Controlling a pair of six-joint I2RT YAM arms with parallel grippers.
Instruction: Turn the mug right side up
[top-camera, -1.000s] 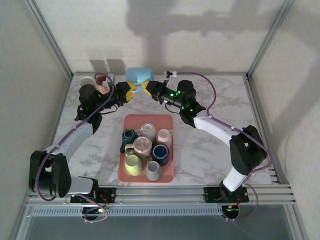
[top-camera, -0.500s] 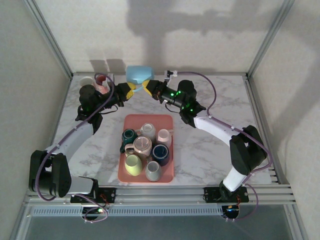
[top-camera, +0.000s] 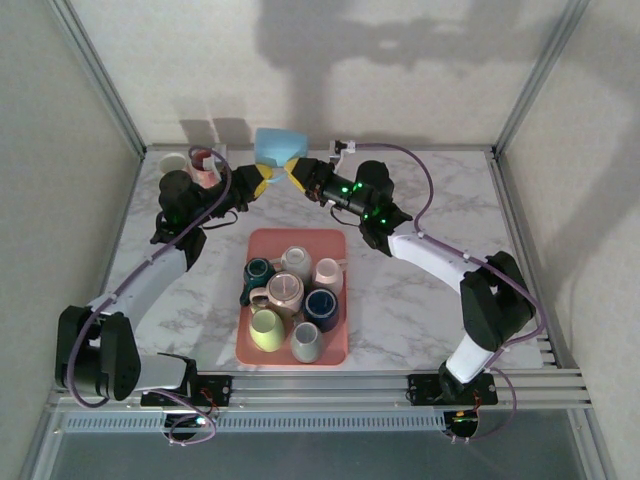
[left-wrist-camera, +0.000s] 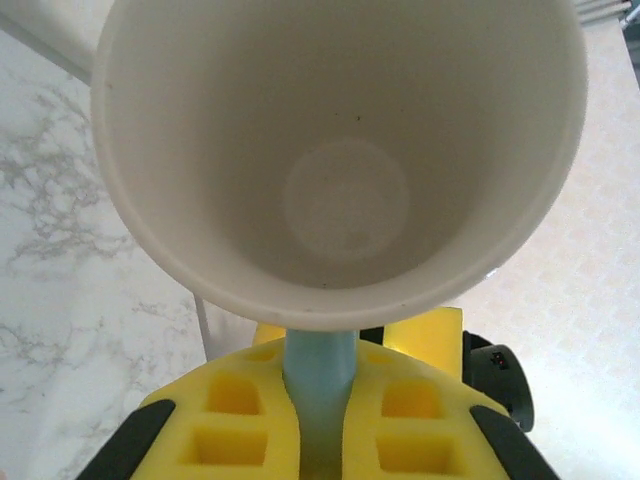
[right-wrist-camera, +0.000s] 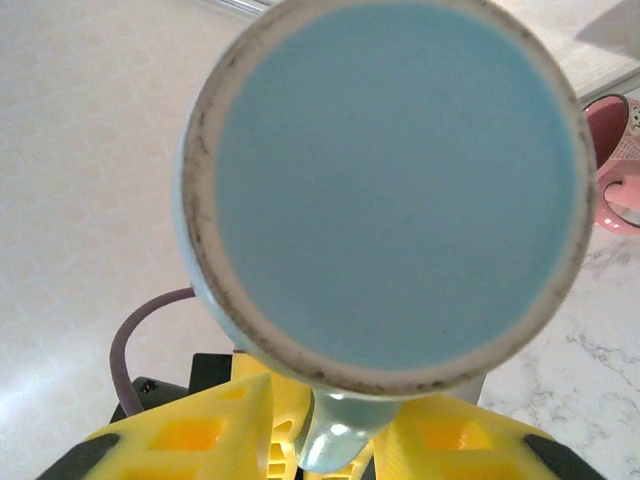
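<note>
Far left corner of the table (top-camera: 420, 320): one whitish and one pink mug (top-camera: 205, 166) stood there.
My left gripper (top-camera: 264, 182): was clamped tight on the handle (left-wrist-camera: 320, 400) of the blue mug (top-camera: 277, 147).
Blue mug: hung on its side above the table's far edge, mouth towards my left wrist, base towards my right.
My right gripper (top-camera: 294, 174): its fingers flanked that handle, but I could not tell whether they gripped it.

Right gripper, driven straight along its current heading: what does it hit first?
The blue mug: its handle sits right between the fingers of the right gripper, base facing the wrist camera. Beyond it, likely the left gripper, though depth is unclear.
</note>
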